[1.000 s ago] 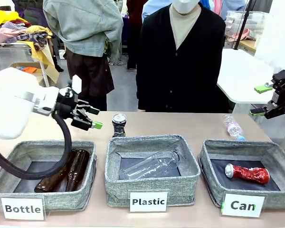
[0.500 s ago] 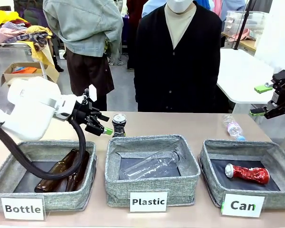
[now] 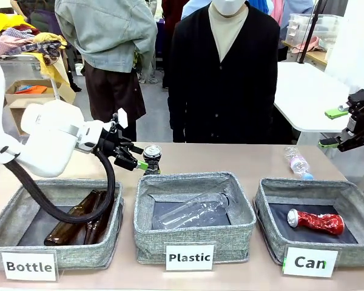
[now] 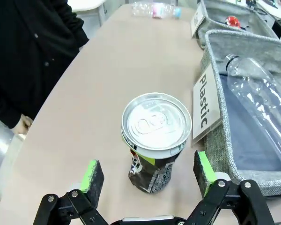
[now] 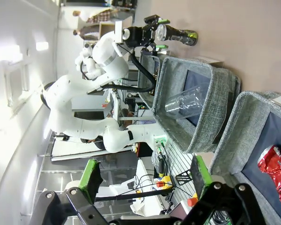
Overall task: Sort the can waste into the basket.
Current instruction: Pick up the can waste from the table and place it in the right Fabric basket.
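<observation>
1. Baskets seen from the front: the Plastic basket (image 3: 194,180) stands mid-worktop (image 3: 242,159), with the Bottle basket (image 3: 60,185) to its left and the Can basket (image 3: 268,197) to its right.
   - The red can (image 3: 315,222) lies on its side on the Can basket's dark floor.
   - The black can (image 3: 151,159) stands upright on the worktop, just behind the Plastic basket's far left corner.
   - The left gripper (image 3: 139,156) hangs low at that can, behind the Plastic basket's left end. Its jaws are spread wide and hold nothing.
   - The right gripper (image 3: 332,128) hovers high, well right of the Plastic basket and past the Can basket. It too is wide open and empty.
   - A clear bottle (image 3: 298,163) lies on the worktop behind and to the right of the Plastic basket.
   - A person (image 3: 224,79) stands at the far side.

2. Left wrist view: the black can (image 4: 155,124) stands silver top up and dented lower down, between the green pads (image 4: 92,176) of the left gripper (image 4: 148,173).
   - Neither pad touches the can, and the jaws are fully apart.
   - The Plastic basket (image 4: 215,140) is just beside the can, its white card (image 4: 204,105) facing it.
   - The red can (image 4: 232,21) shows beyond the Plastic basket.

3. Right wrist view: the right gripper (image 5: 145,176) is wide open in the air with nothing between its pads.
   - The red can (image 5: 274,173) lies in the Can basket (image 5: 239,126), next to the Plastic basket (image 5: 210,93).
   - Beyond the Plastic basket stands the black can (image 5: 178,33), with the left gripper (image 5: 157,30) at it.
</observation>
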`<control>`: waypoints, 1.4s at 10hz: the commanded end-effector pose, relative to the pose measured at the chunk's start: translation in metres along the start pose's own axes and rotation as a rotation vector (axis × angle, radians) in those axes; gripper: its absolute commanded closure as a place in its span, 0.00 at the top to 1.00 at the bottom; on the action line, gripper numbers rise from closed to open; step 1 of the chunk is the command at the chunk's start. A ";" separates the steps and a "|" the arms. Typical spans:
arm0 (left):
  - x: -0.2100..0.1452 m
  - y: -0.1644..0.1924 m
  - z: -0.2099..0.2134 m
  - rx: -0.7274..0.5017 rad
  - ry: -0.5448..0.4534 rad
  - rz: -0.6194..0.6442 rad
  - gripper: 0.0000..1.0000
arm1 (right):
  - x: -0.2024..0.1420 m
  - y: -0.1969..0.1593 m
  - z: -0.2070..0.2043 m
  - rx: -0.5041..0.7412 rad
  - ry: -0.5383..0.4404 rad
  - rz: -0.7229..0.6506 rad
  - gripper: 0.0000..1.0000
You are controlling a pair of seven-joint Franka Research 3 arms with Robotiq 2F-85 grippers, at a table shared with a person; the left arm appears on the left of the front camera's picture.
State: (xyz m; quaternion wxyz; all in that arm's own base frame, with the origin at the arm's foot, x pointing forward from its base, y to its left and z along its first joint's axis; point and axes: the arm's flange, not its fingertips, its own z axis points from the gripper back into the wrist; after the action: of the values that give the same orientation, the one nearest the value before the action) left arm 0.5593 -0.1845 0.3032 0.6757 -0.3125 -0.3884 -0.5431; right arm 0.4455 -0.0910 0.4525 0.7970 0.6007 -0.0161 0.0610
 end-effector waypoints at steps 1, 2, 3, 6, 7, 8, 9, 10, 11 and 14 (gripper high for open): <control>0.002 0.014 -0.012 -0.022 -0.052 0.037 1.00 | 0.000 0.001 0.003 0.005 0.010 0.020 1.00; 0.002 0.017 -0.018 -0.037 -0.050 0.045 1.00 | 0.000 0.001 0.003 0.005 0.010 0.020 1.00; 0.002 0.017 -0.024 -0.054 -0.052 0.043 1.00 | 0.000 0.001 0.003 0.005 0.010 0.020 1.00; 0.003 0.018 -0.034 -0.102 -0.043 0.038 1.00 | 0.000 0.001 0.003 0.005 0.010 0.020 1.00; 0.001 0.016 -0.036 -0.100 -0.036 0.029 0.57 | 0.000 0.001 0.003 0.005 0.010 0.020 1.00; 0.001 0.015 -0.038 -0.111 -0.025 0.024 0.41 | 0.000 0.001 0.003 0.005 0.010 0.020 1.00; 0.001 0.016 -0.038 -0.118 -0.027 0.018 0.00 | 0.000 0.001 0.003 0.005 0.010 0.020 1.00; 0.000 0.016 -0.040 -0.130 -0.032 0.019 0.00 | 0.000 0.001 0.003 0.005 0.010 0.020 1.00; -0.001 0.014 -0.041 -0.134 -0.037 0.017 0.00 | 0.000 0.001 0.003 0.005 0.010 0.020 1.00; 0.005 0.011 -0.030 -0.137 -0.068 0.006 0.00 | 0.000 0.001 0.003 0.005 0.010 0.020 1.00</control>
State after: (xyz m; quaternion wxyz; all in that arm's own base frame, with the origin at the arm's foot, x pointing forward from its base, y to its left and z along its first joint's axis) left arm 0.5756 -0.2128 0.2844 0.6476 -0.3706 -0.3696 -0.5537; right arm 0.4455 -0.0910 0.4525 0.7970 0.6007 -0.0161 0.0610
